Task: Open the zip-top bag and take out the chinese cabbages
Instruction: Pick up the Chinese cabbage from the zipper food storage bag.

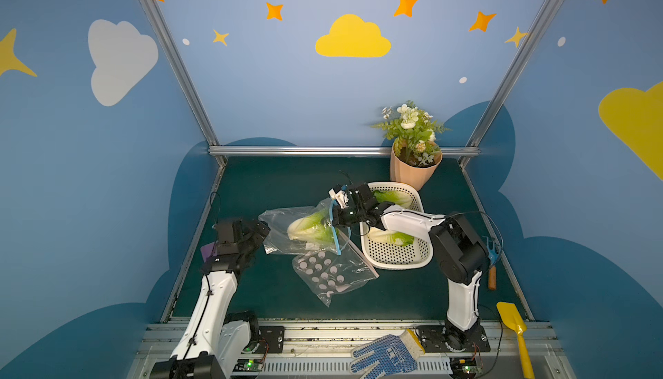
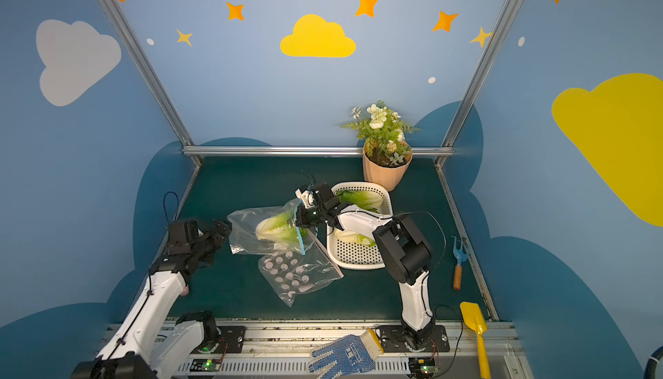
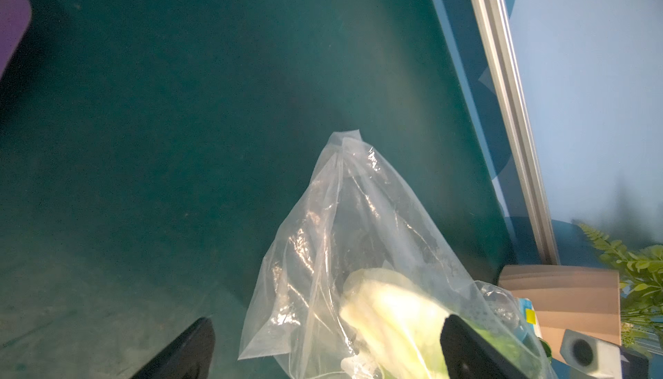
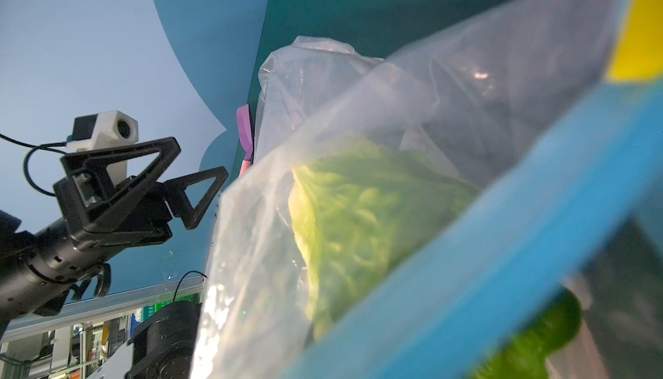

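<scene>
Our right gripper [image 1: 336,217] is pinching the bag [image 1: 278,221] by its blue zip edge, left gripper [image 1: 261,232] spread wide nearby, one white-bottomed crinkly green cabbage [image 1: 309,228] inside, two cabbages [image 1: 394,238] in the basket [image 1: 394,264].

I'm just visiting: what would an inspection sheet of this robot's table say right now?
Surface: dark green table.
Job's things: one cabbage in the clear bag; two cabbages in the white basket.
Clutter: bag of pink discs, potted plant, glove, yellow shovel, blue fork.
Hands: right hand shut on the bag's blue rim; left hand open, beside the bag.
Cables: black cable loops off the right arm.
Surroundings: blue walls with clouds, metal frame.
</scene>
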Tool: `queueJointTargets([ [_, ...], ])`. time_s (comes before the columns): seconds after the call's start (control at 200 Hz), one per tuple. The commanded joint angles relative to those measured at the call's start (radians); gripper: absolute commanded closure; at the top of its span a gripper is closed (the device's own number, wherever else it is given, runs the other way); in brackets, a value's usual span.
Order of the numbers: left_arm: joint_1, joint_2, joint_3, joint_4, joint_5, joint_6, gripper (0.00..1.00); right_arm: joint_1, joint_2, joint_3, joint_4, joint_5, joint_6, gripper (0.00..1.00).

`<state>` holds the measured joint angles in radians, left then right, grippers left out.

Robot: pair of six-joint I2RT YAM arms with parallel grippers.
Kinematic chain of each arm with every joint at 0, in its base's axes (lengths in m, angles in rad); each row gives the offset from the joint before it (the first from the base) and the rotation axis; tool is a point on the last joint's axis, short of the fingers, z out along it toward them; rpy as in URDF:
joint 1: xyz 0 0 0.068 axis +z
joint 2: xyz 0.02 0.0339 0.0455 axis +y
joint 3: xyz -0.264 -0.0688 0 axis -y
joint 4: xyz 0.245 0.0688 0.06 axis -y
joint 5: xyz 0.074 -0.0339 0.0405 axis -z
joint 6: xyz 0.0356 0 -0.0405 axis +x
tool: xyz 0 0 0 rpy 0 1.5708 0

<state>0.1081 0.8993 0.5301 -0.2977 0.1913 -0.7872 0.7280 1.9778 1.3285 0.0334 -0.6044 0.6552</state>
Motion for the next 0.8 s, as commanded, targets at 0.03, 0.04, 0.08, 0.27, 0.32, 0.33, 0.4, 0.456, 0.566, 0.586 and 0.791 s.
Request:
queueJointTargets([
  [0.03, -0.027, 0.016, -0.031, 0.006, -0.015, -0.054, 0.01, -0.004, -0.046, -0.01, 0.035, -0.009, 0.009, 1.0],
  [0.04, -0.028, 0.019, -0.033, 0.009, -0.015, -0.056, 0.01, -0.004, -0.045, -0.011, 0.034, -0.009, 0.009, 1.0],
  [0.08, -0.035, 0.034, -0.039, 0.017, -0.019, -0.065, 0.01, -0.004, -0.046, -0.012, 0.036, -0.009, 0.009, 1.0],
  [0.27, -0.053, 0.115, -0.051, 0.08, -0.004, -0.086, 0.02, -0.003, -0.051, -0.017, 0.032, -0.006, 0.007, 1.0],
  [0.32, -0.056, 0.135, -0.056, 0.094, -0.003, -0.087, 0.02, -0.003, -0.052, -0.018, 0.031, -0.006, 0.007, 1.0],
  [0.33, -0.055, 0.139, -0.056, 0.097, -0.002, -0.087, 0.02, -0.003, -0.051, -0.017, 0.031, -0.006, 0.007, 1.0],
  [0.4, -0.056, 0.161, -0.058, 0.114, 0.004, -0.083, 0.02, -0.003, -0.05, -0.016, 0.026, -0.005, 0.006, 1.0],
  [0.456, -0.055, 0.176, -0.062, 0.132, 0.014, -0.083, 0.02, -0.004, -0.045, -0.01, 0.018, -0.005, 0.003, 1.0],
  [0.566, -0.055, 0.201, -0.076, 0.175, 0.048, -0.087, 0.03, -0.005, -0.03, 0.004, 0.023, -0.013, 0.009, 1.0],
  [0.586, -0.055, 0.208, -0.077, 0.179, 0.048, -0.087, 0.03, -0.004, -0.028, 0.006, 0.027, -0.014, 0.012, 1.0],
  [0.791, -0.058, 0.248, -0.085, 0.215, 0.083, -0.087, 0.07, -0.003, -0.016, 0.011, 0.04, -0.026, 0.019, 1.0],
])
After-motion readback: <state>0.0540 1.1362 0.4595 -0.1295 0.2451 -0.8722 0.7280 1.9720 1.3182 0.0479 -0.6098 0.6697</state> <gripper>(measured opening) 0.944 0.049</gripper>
